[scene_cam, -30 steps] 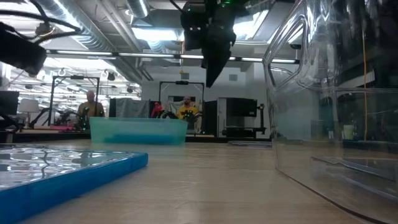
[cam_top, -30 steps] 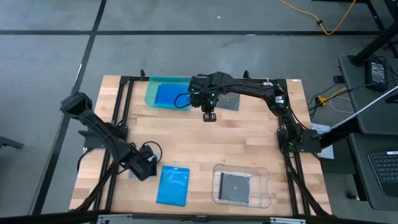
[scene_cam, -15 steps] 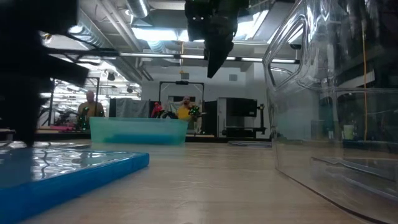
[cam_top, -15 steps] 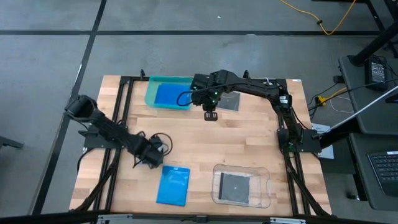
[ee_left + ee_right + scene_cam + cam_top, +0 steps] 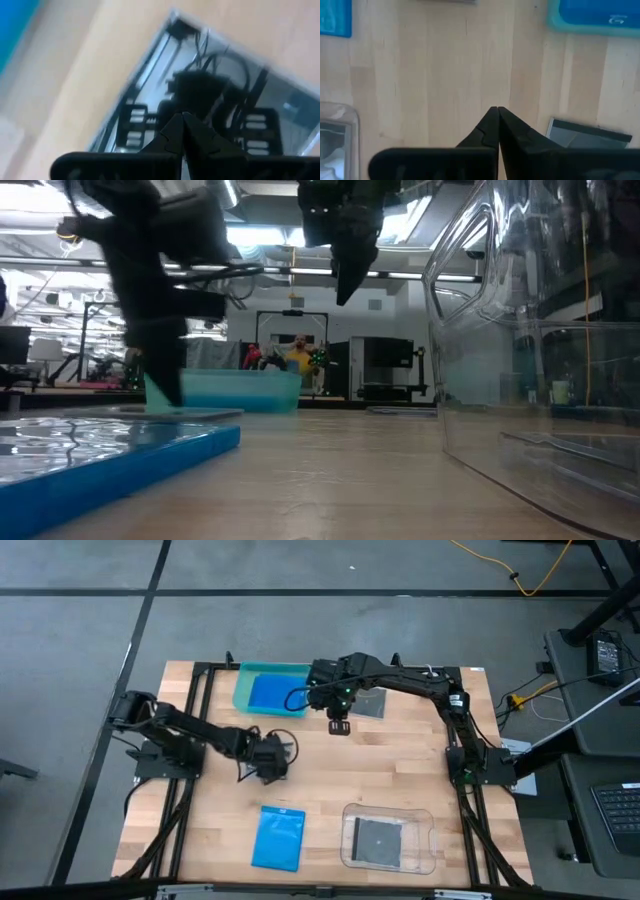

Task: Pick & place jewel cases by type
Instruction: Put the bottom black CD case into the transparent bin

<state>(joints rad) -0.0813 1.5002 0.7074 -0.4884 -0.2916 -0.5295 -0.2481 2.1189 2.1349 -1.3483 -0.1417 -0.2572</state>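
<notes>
My left hand was shut and empty over the middle of the table. My right hand was shut and empty near the grey case. I should open wide before reaching down. Only the top view showed the blue case whole.

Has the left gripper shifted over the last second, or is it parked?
Yes. The left gripper, shut and empty, has swung from the table's near left edge toward the middle, now sitting beyond the loose blue jewel case, toward the teal tray.
</notes>
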